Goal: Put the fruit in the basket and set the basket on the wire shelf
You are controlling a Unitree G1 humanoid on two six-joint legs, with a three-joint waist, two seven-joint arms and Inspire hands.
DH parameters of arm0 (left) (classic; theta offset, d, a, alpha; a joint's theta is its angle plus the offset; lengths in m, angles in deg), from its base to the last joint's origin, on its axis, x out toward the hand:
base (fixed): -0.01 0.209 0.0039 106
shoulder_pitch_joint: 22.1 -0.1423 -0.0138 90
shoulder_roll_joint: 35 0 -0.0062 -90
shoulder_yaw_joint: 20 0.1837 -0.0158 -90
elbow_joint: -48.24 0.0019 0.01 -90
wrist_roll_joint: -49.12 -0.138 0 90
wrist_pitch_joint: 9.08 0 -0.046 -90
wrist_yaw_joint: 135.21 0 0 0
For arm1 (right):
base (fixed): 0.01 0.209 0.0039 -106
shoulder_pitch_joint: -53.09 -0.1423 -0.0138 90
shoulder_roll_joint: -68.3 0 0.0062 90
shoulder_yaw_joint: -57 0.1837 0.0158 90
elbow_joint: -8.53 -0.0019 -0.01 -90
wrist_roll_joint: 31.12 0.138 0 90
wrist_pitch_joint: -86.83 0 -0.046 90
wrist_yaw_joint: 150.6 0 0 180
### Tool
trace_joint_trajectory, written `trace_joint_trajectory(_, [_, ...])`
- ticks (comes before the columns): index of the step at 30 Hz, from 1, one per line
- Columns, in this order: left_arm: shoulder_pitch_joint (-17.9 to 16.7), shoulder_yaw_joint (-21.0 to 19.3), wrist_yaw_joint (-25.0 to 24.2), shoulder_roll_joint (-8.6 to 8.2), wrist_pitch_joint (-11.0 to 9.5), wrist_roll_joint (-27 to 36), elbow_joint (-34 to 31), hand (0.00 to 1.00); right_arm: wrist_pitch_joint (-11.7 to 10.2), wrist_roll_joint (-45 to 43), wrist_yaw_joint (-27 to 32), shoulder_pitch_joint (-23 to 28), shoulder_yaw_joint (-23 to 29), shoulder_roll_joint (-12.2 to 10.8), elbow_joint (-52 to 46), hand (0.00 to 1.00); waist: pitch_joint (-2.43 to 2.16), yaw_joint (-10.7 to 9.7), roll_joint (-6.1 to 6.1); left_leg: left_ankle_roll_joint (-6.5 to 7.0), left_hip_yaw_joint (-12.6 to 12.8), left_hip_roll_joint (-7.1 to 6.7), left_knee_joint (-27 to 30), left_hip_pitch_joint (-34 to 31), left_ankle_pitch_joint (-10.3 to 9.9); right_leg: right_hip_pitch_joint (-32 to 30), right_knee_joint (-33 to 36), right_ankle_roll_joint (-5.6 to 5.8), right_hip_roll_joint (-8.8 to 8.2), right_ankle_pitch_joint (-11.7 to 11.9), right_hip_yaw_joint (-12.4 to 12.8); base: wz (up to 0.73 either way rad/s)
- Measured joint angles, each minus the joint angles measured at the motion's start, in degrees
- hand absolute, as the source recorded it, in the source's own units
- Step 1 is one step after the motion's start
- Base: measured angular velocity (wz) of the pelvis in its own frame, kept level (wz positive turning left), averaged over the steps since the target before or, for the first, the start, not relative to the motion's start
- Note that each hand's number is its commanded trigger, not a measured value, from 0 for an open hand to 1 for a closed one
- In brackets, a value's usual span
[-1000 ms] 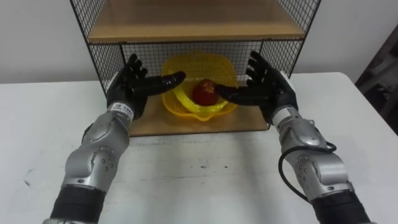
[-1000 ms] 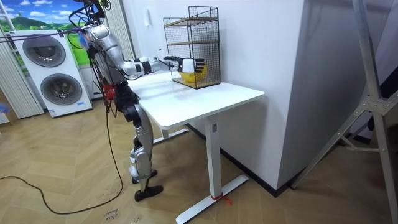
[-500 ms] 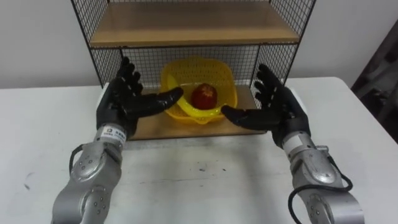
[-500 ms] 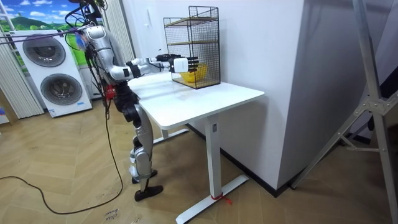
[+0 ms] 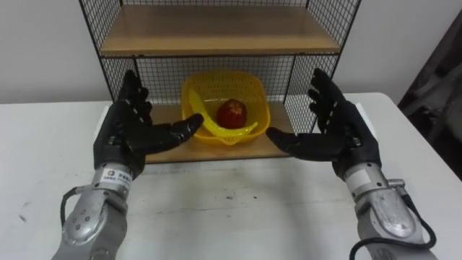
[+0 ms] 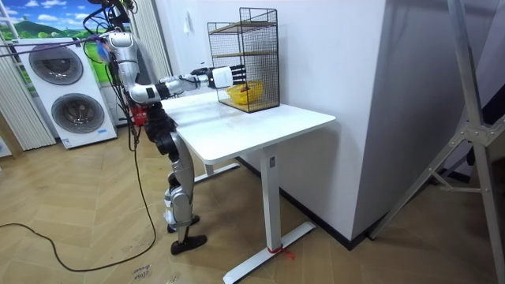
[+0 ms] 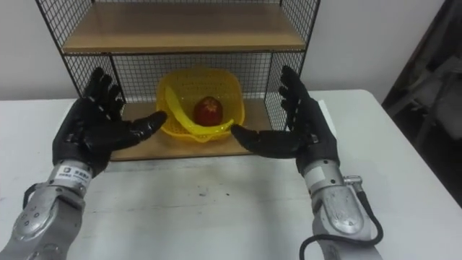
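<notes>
Yellow basket [image 5: 225, 85]: on btm board of wire shelf [image 5: 216, 32], w/ red fruit [image 5: 232, 113] inside. Left hand [image 5: 126, 133]: fingers spread, holding nothing, at shelf front-left, above white table [image 5: 231, 209]. Right hand [image 5: 339, 133]: likewise spread, front-right. Both apart from basket.

Wire shelf [image 5: 216, 32] at the back of the counter [image 5: 231, 209], basket [image 5: 254, 92] on its lower board, apple [image 5: 232, 113] and banana [image 5: 206, 119] inside, my left hand [image 5: 126, 137] just before it on the left, my right hand [image 5: 339, 137] on the right.
</notes>
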Motion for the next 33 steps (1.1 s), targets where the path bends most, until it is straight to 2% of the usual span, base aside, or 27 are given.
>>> trace_joint_trajectory(4, [-3.8,0.0,-3.0,0.78,-1.2,0.0,-1.1,0.0,-0.7,-1.3,-2.4,1.5,0.0,0.0,0.0,0.0,0.04,0.0,0.06,-0.08,-0.2,0.04,0.0,-0.3,0.0,-0.3,0.0,-0.01,0.1,0.0,0.0,0.0])
trace_joint_trajectory(7, [-4.9,-0.2,-5.0,0.88,-2.3,0.1,-1.2,0.0,-1.2,-1.4,-4.5,3.6,0.9,0.0,-1.6,0.0,0.08,0.1,0.25,-0.11,-0.7,-0.01,0.1,-0.9,0.0,-0.5,-0.2,-0.06,0.15,0.0,-0.1,0.08])
trace_joint_trajectory(9, [-6.2,-0.5,-6.2,0.98,-3.6,0.0,-1.5,0.0,-2.6,-1.4,-5.9,5.8,1.8,0.0,-3.4,0.0,0.27,0.2,0.47,-0.15,-0.8,-0.03,0.1,-1.1,0.1,-0.6,-0.5,-0.11,0.16,0.1,-0.1,0.03])
trace_joint_trajectory(12, [-8.7,-1.4,-7.1,1.21,-5.1,0.0,-2.5,0.0,-4.3,-1.4,-7.4,8.8,2.8,0.1,-4.4,0.0,0.11,0.0,0.77,-0.24,-0.9,0.0,0.1,-1.8,0.1,-1.2,-0.7,-0.22,0.26,0.1,-0.1,0.0])
trace_joint_trajectory(14, [-10.0,-1.4,-8.2,2.58,-6.3,-0.3,-2.6,0.0,-4.9,-1.3,-7.8,10.4,3.9,0.5,-4.4,0.0,0.12,-0.1,0.9,-0.33,-1.1,0.0,0.1,-2.3,0.2,-1.5,-0.8,-0.29,0.29,0.2,-0.3,0.02])
trace_joint_trajectory(16, [-11.1,-1.6,-8.3,3.31,-6.6,-0.2,-2.6,0.0,-5.4,-1.2,-7.0,11.5,4.5,0.8,-4.4,0.0,0.11,0.1,1.11,-0.36,-1.2,0.04,0.1,-2.5,0.2,-1.7,-0.7,-0.29,0.29,0.2,-0.5,0.02])
trace_joint_trajectory(18, [-12.1,-2.3,-8.2,3.29,-6.8,0.0,-2.6,0.0,-5.5,-1.1,-5.5,11.7,5.0,1.0,-4.5,0.0,0.17,0.0,1.28,-0.4,-1.1,0.04,0.1,-2.8,0.2,-2.1,-0.7,-0.3,0.28,0.2,-0.4,0.0])
trace_joint_trajectory(21, [-12.3,-3.3,-7.6,3.11,-7.4,-0.4,-3.0,0.0,-6.9,-1.0,-3.1,12.3,6.9,0.9,-5.1,0.0,0.2,0.1,1.29,-0.44,-1.1,0.06,0.1,-3.2,0.3,-2.5,-0.8,-0.33,0.31,0.2,-0.5,0.0])
trace_joint_trajectory(24, [-12.6,-5.7,-6.8,3.1,-8.5,-2.9,-4.2,0.0,-10.0,-1.8,0.7,12.3,10.8,0.9,-6.9,0.0,0.28,0.1,1.41,-0.46,-1.1,0.06,0.1,-3.5,0.3,-2.7,-0.9,-0.37,0.36,0.2,-0.5,0.0])
trace_joint_trajectory(27, [-12.6,-9.6,-3.9,3.12,-9.1,-7.2,-7.2,0.0,-12.1,-4.1,7.2,12.4,14.8,1.0,-9.8,0.0,0.26,0.0,1.42,-0.52,-1.4,0.06,0.1,-3.5,0.3,-2.6,-0.9,-0.39,0.4,0.2,-0.6,0.01])
trace_joint_trajectory(29, [-12.6,-13.7,0.6,3.08,-11.5,-9.6,-10.4,0.0,-14.3,-4.9,12.6,12.4,18.7,2.0,-11.3,0.0,0.22,0.3,1.51,-0.55,-1.3,0.08,0.0,-3.6,0.3,-2.8,-0.9,-0.4,0.43,0.2,-0.6,-0.03])
trace_joint_trajectory(30, [-12.6,-15.4,2.0,3.09,-12.0,-10.6,-11.5,0.0,-14.7,-5.5,13.8,12.5,20.2,2.3,-11.6,0.0,0.11,0.4,1.58,-0.55,-1.3,0.08,0.0,-3.7,0.3,-3.0,-0.9,-0.41,0.42,0.2,-0.5,-0.04])
trace_joint_trajectory(31, [-12.5,-19.9,5.0,3.3,-13.7,-11.0,-13.2,0.0,-15.0,-5.8,16.7,12.5,23.2,3.3,-12.8,0.0,-0.02,0.5,1.77,-0.54,-1.3,0.06,0.0,-3.9,0.3,-3.2,-0.8,-0.41,0.39,0.2,-0.5,0.0])
trace_joint_trajectory(32, [-12.5,-24.7,8.7,4.25,-15.2,-11.1,-14.6,0.0,-16.0,-5.7,20.3,12.4,25.9,4.6,-13.4,0.0,-0.01,0.7,1.96,-0.57,-1.3,0.06,-0.1,-3.9,0.4,-3.2,-0.9,-0.41,0.41,0.2,-0.5,0.0])
trace_joint_trajectory(33, [-12.3,-27.1,10.5,4.91,-16.0,-11.1,-15.0,0.0,-16.5,-5.7,21.7,12.4,27.4,5.3,-13.4,0.0,0.02,0.7,2.01,-0.59,-1.3,0.06,-0.1,-3.9,0.4,-3.2,-0.9,-0.41,0.43,0.2,-0.5,0.0])
